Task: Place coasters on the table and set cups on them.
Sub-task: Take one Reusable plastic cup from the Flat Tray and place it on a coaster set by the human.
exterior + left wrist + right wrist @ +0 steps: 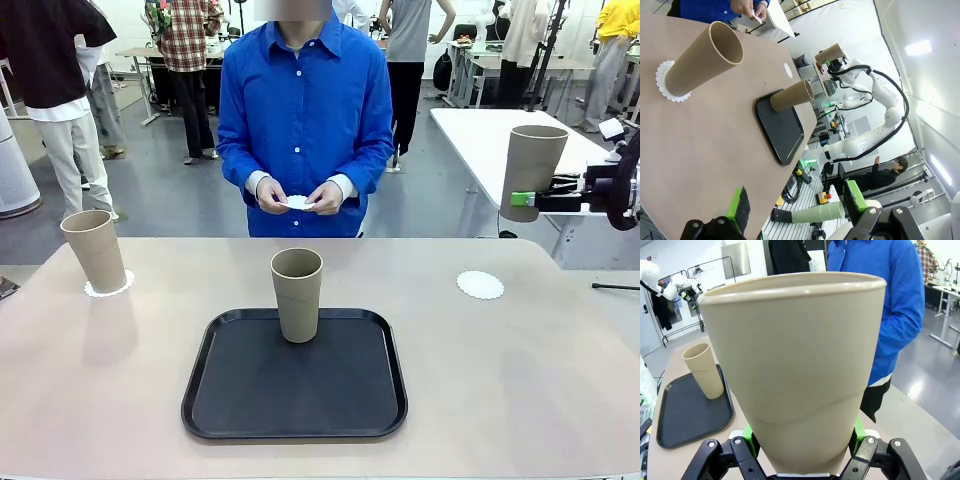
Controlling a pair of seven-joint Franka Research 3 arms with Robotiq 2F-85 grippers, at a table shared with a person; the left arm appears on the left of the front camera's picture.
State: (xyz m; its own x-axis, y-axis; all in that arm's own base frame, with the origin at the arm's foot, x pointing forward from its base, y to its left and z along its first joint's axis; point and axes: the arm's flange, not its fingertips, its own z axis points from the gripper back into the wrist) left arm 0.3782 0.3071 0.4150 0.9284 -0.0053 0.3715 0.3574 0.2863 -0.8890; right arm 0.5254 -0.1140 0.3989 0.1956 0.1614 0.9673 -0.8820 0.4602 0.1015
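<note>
The right jaws are clamped on the lower part of a tan cup (535,160), a green pad pressed to each side of it. The cup is upright and lifted clear of the tabletop (520,390) at the right side. In the right wrist view this held cup (795,365) stands close and large between the two green pads.

Below and to the left of it, a bare coaster (480,285) lies flat on the tabletop near the far right edge, with nothing on it.

A second cup (95,250) stands on a coaster (110,290) near the far left corner, and the lacy rim shows around its base. In the left wrist view that cup (700,57) sits on its coaster (667,85).

A third cup (297,295) stands upright on the far part of a black tray (300,405), which rests in the middle of the tabletop toward the near edge.

The left jaws stand wide apart with nothing between them, high at the tabletop's near left side, well apart from the tray (782,130).

Across the tabletop a person in a blue shirt (305,110) stands at the far edge. The person's hands (272,195) hold one more coaster (298,202) at waist height.
</note>
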